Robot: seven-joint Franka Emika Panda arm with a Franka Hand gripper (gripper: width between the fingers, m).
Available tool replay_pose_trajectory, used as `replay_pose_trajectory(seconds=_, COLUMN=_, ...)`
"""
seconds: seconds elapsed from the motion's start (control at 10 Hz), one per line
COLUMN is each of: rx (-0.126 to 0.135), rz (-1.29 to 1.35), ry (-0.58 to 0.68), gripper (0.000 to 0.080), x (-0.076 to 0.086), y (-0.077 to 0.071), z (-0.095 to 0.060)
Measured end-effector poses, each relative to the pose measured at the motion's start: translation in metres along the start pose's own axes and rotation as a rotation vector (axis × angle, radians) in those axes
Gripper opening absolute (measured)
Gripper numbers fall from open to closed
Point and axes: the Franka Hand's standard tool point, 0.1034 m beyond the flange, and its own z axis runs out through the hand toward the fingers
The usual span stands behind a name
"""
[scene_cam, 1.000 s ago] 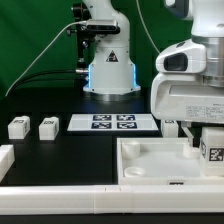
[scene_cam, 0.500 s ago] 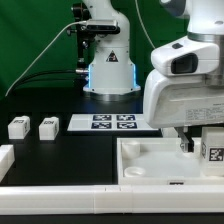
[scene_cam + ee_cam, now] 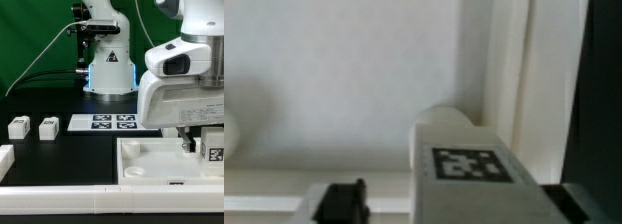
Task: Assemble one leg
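The leg point(image 3: 211, 146) stands upright over the tray point(image 3: 140, 160) at the exterior view's right, its tag facing the camera, just below the arm's bulky white wrist point(image 3: 180, 95). That view also takes in two more legs point(image 3: 18, 127) point(image 3: 47, 127) side by side on the black table point(image 3: 60, 155) at the exterior view's left, well apart from the tray, and the marker board point(image 3: 112, 122) lying flat between them and the arm's base point(image 3: 110, 72). A white rail point(image 3: 70, 196) runs along the near edge.

The wrist view shows none of that. It looks down close on the same leg point(image 3: 464, 160), tag up, against the tray's pale floor point(image 3: 349, 80) and just beside its raised wall point(image 3: 509, 70). A dark fingertip point(image 3: 343, 200) shows on each side of the leg; whether either touches cannot be told.

The arm reaches in from above, wrist low over the tray, the gripper point(image 3: 190, 142) pointing down beside the leg. The fingers are apart, not yet clamped on the leg.
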Motion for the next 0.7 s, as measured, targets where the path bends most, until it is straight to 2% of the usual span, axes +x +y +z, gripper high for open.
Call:
replay_pose_trajectory(seconds=0.1, rx=0.0, rz=0.0, ry=0.0, gripper=0.0288, x=0.0, y=0.0001, z=0.0)
replay_pose_trajectory(seconds=0.4, rx=0.0, rz=0.035, ry=0.0, gripper=0.0289, x=0.0, y=0.0, z=0.0001)
replay_pose_trajectory(seconds=0.7, rx=0.013, rz=0.326, ry=-0.004, gripper=0.0289, x=-0.0005, y=-0.0036, z=0.0007)
